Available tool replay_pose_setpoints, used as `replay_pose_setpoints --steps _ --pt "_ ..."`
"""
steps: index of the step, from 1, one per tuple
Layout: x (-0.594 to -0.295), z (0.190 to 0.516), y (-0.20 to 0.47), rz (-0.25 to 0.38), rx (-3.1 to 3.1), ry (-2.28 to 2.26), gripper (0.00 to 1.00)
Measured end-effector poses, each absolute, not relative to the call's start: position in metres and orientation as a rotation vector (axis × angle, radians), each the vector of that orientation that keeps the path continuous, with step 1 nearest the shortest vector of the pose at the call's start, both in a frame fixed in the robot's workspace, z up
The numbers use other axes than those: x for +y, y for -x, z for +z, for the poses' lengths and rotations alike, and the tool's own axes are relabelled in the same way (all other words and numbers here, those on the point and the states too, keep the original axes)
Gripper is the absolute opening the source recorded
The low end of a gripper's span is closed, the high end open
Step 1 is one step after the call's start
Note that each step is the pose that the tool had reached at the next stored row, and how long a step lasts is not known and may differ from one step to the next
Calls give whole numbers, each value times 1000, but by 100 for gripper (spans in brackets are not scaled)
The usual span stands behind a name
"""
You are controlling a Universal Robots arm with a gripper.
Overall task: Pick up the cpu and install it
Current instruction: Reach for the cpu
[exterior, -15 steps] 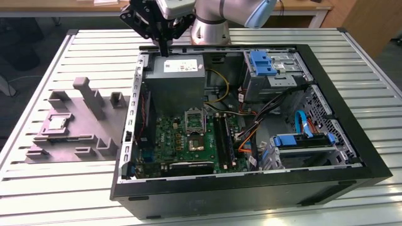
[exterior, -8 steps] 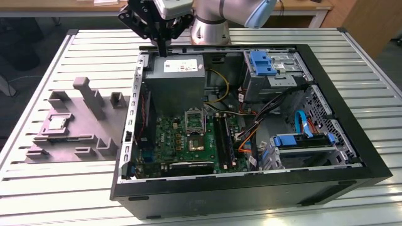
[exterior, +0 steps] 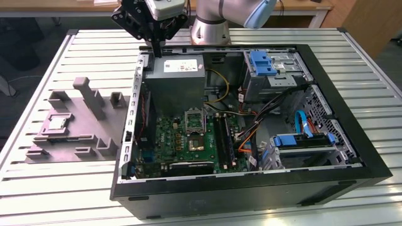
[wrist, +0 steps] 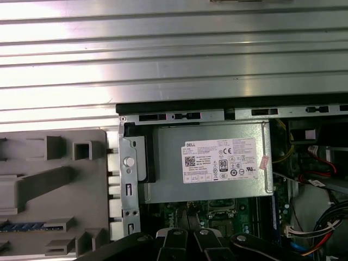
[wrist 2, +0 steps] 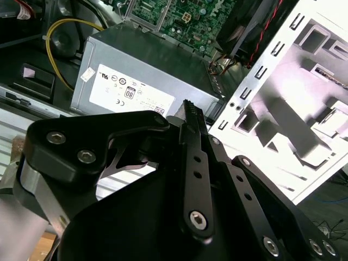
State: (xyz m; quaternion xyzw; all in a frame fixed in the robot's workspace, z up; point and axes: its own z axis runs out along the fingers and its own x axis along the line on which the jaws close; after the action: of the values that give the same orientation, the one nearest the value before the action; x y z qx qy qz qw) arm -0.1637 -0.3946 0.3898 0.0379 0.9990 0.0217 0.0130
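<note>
Slatted metal surface [exterior: 56, 188], seen in the exterior view. One end effector [exterior: 156, 50], narrow: fingers pressed together, nothing between them, tips pointing down just above the far rim of one open computer case [exterior: 251, 193], beside one grey power supply [exterior: 176, 82]. One motherboard socket [exterior: 196, 142], nearer the camera, well apart. One grey tray [exterior: 82, 134] outside the case, on the exterior view's left. One cpu [exterior: 58, 123] lies flat in a tray recess, metal top up; it is square with no long axis, its edges parallel to the tray's
</note>
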Motion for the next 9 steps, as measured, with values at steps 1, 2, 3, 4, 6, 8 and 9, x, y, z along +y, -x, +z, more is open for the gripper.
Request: replay_pose_setpoints --steps 1,2,3,4,6,8,9 --pt "-395 390 164 68 3113 -118 11" --pt "-395 390 164 68 3113 -118 11" --pt "-395 390 164 68 3113 -118 11" --pt "-395 390 164 68 3113 -118 11" --pt "-395 390 164 68 3113 -118 11" --pt "-395 390 165 68 3113 -118 11" --pt "-395 390 165 68 3113 -118 11"
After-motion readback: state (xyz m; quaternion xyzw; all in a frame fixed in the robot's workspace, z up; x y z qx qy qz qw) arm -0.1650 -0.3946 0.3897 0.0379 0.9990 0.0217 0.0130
